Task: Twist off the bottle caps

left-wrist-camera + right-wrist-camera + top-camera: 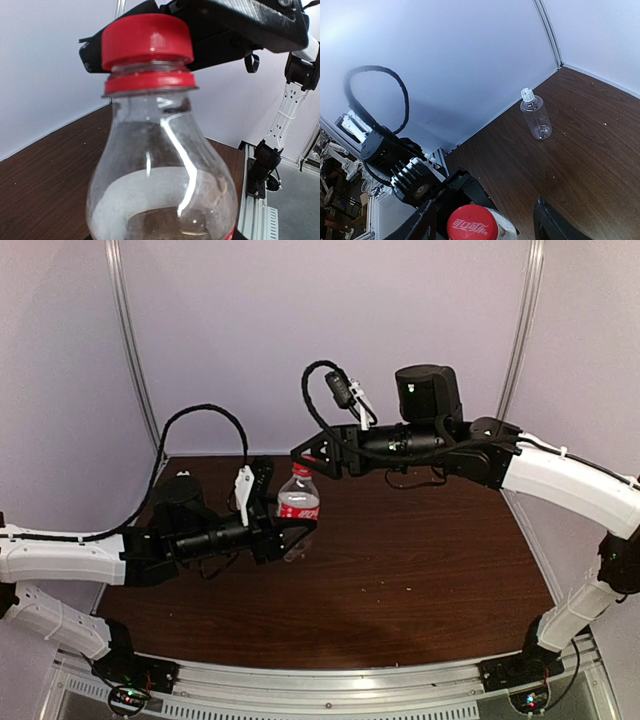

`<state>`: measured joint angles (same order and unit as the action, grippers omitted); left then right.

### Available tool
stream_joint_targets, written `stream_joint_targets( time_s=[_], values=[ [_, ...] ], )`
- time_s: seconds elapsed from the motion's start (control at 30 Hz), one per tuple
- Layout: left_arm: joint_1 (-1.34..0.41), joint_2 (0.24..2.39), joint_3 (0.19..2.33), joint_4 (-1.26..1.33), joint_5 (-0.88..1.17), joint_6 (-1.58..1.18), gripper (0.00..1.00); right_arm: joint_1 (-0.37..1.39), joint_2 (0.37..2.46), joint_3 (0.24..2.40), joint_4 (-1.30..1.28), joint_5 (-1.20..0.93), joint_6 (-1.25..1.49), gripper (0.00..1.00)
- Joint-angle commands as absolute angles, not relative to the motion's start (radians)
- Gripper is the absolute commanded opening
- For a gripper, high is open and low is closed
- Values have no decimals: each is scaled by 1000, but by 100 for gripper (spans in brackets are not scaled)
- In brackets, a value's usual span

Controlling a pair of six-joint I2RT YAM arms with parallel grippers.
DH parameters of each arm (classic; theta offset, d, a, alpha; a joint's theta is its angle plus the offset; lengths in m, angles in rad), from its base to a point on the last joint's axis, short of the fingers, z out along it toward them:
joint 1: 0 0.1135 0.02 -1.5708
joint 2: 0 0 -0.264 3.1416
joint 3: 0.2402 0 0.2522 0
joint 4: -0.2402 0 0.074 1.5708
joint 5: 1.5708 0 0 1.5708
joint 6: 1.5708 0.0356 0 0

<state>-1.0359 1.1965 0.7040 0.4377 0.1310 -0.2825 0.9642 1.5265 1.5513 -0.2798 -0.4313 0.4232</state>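
Observation:
The shorter bottle (299,506), clear with a red label band, stands upright with its red cap (300,468) on. My left gripper (293,531) is shut on its lower body. In the left wrist view the bottle (160,175) fills the frame and hides the left fingers; the red cap (147,40) is at the top. My right gripper (306,456) is open at the cap. In the right wrist view the cap (472,226) lies between the spread fingers (422,225), touching neither. The taller plain bottle (536,119) with its white cap (526,94) stands apart near the back wall.
The brown table (420,570) is walled by white panels at the back and sides. The right arm's black wrist (240,25) hangs just behind the red cap. An aluminium rail (330,685) runs along the near edge.

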Motion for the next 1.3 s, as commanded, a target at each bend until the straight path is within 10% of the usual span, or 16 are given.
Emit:
stream_joint_targets(
  time_s=[0.0, 0.83, 1.27],
  values=[
    [-1038, 1201, 738, 462, 89, -276, 36, 972, 1534, 1566, -262, -432, 434, 64],
    [-1038, 1198, 731, 473, 106, -266, 36, 976, 1529, 1549, -237, -554, 324, 15],
    [-1037, 1197, 677, 774, 764, -383, 36, 892, 1620, 1669, -497, -1253, -280, 28]
  ],
)
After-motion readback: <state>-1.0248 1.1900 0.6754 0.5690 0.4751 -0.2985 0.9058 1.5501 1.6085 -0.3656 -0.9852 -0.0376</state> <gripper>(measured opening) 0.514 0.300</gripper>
